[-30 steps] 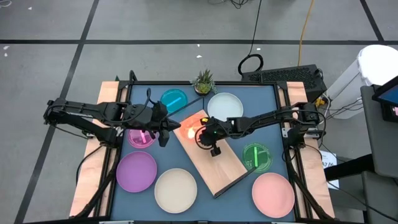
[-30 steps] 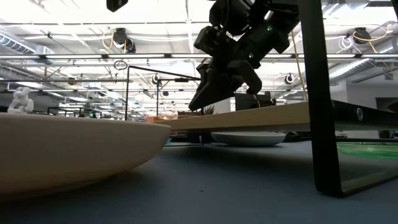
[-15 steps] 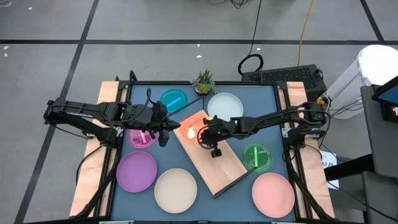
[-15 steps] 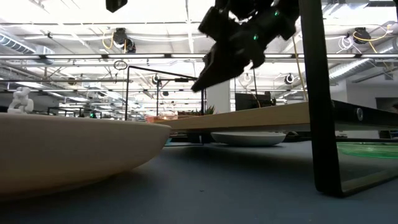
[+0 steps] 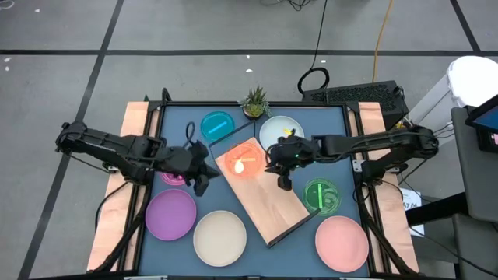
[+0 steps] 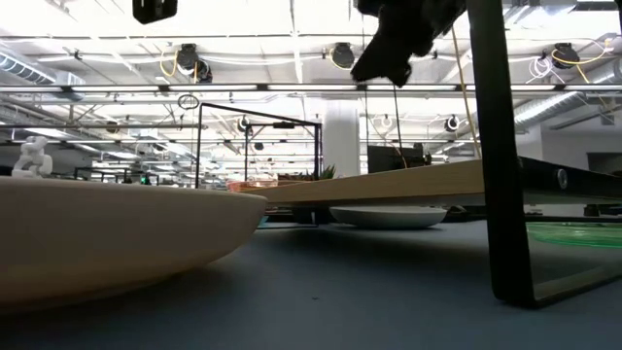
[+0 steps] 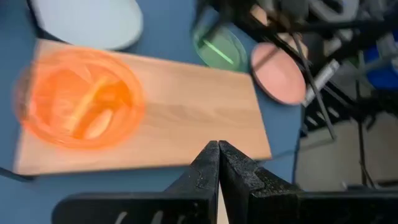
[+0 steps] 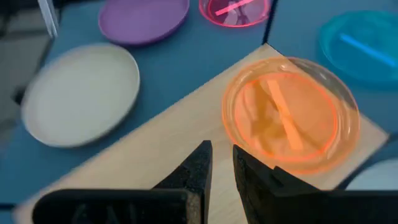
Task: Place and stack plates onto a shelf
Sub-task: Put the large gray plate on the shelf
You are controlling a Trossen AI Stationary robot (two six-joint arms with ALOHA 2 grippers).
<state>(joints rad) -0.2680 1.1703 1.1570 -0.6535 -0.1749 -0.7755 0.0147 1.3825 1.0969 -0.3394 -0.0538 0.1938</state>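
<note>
Orange and translucent, a small round plate (image 5: 240, 162) lies on the far end of the light wooden shelf with its thin black wire frame (image 5: 268, 206), which sits slantwise on the blue counter (image 5: 303, 228). The right gripper (image 5: 284, 166) hangs above the shelf's right edge just beside that plate, empty, its fingers a narrow slit apart. The left gripper (image 5: 204, 169) is moving at the left of the shelf, closed on nothing, over the translucent magenta plate (image 5: 173, 177). Around the shelf rest the purple (image 5: 170, 215), cream (image 5: 220, 238), salmon pink (image 5: 341, 243), pale blue-white (image 5: 274, 127), cyan (image 5: 218, 124) and green (image 5: 322, 196) plates.
</note>
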